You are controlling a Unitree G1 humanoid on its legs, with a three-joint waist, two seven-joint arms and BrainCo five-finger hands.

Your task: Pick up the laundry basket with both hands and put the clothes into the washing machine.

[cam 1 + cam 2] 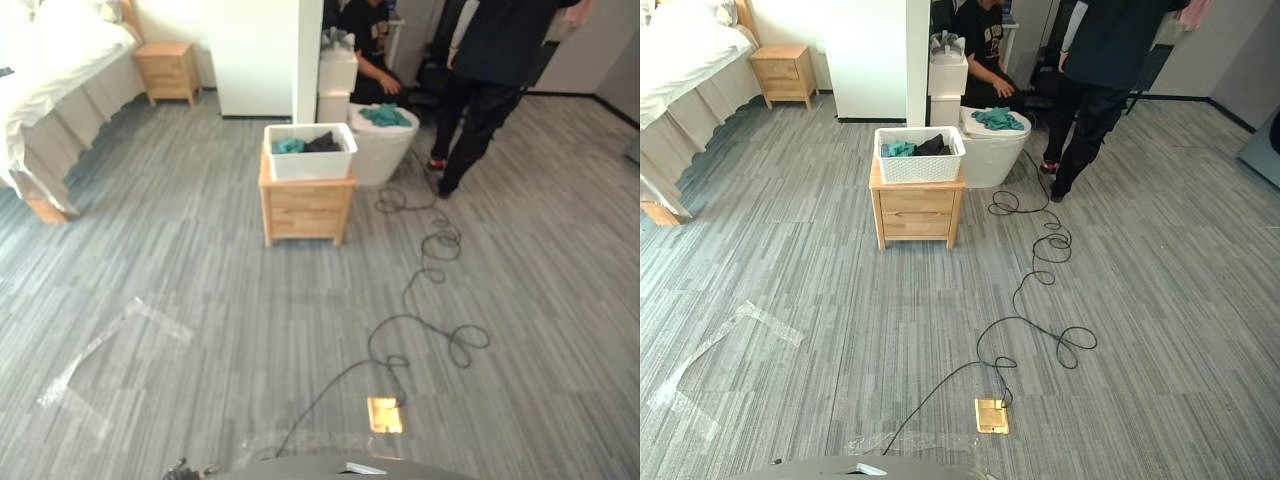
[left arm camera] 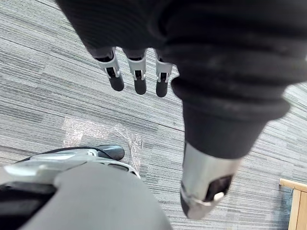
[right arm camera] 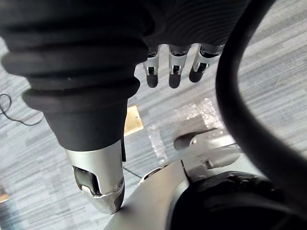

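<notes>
**Plastic, pale wood and matt carpet**

The laundry basket (image 1: 920,166) is white plastic with finely perforated, matt walls. The clothes (image 1: 898,148) in it are soft cloth, one piece teal and another dark. The drawer cabinet (image 1: 915,212) under the basket is pale wood, smooth, with a dull sheen. The floor (image 1: 820,300) is grey streaked carpet, matt and slightly rough. Clear tape (image 1: 770,322) stuck to the floor is crinkled and glints. A floor plate (image 1: 991,415) is polished yellow metal. The bed (image 1: 60,70) is draped in white cloth. The left hand (image 2: 139,79) and right hand (image 3: 173,74) have silvery satin fingers with dark matt tips, under black ribbed covers that look rubbery.
</notes>
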